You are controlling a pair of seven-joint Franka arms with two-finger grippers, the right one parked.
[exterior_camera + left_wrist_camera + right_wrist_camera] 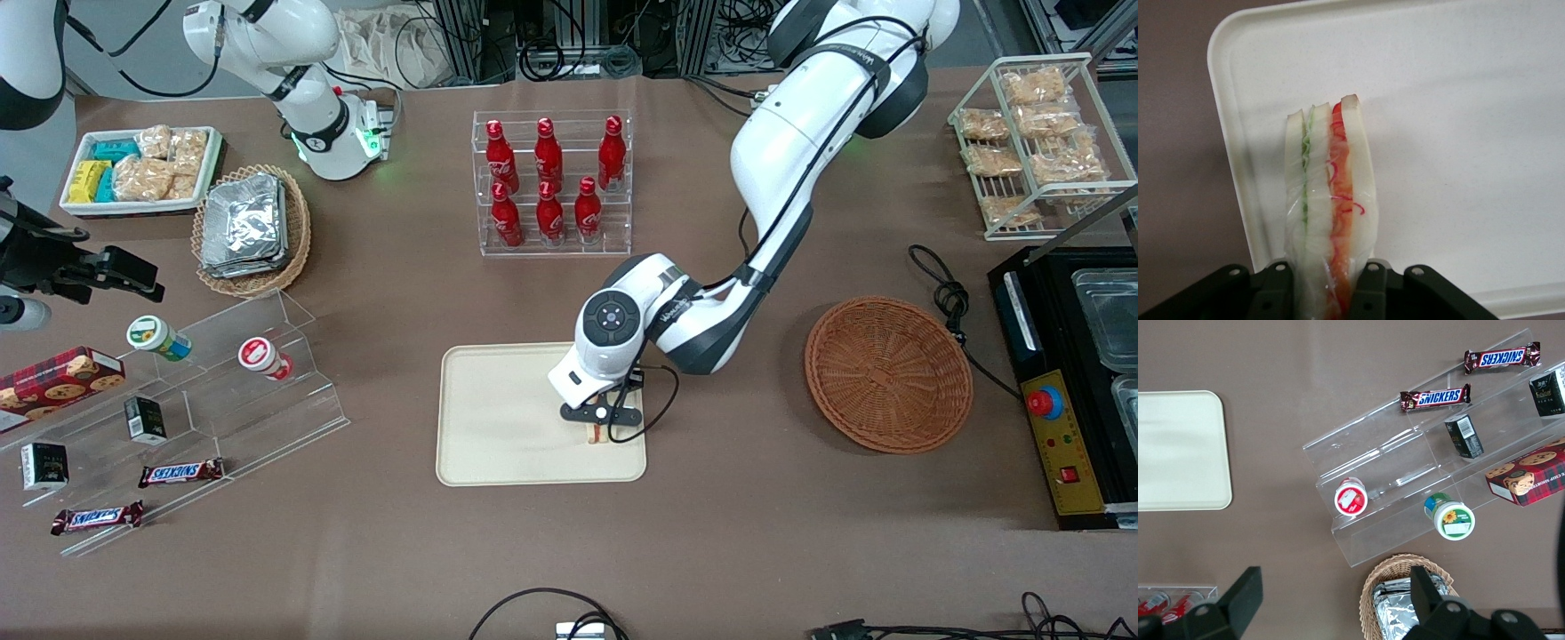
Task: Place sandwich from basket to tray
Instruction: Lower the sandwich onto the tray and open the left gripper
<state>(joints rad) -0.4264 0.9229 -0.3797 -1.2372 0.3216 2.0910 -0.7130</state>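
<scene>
My left gripper [601,429] is over the cream tray [498,444], near the tray's edge toward the working arm's end. It is shut on the sandwich [1330,200], a wedge of white bread with green and red-orange filling in clear wrap, held between both fingers [1371,293]. The sandwich hangs just above the tray [1458,133]. In the front view only a sliver of the sandwich [597,434] shows under the gripper. The reddish-brown wicker basket [887,373] stands empty toward the working arm's end of the table.
A clear rack of red bottles [551,182] stands farther from the front camera than the tray. A tan basket of foil packets [252,229], a white snack bin [142,169] and a clear stepped shelf with snacks [178,418] lie toward the parked arm's end. A black appliance [1076,382] and wire rack [1036,142] lie toward the working arm's end.
</scene>
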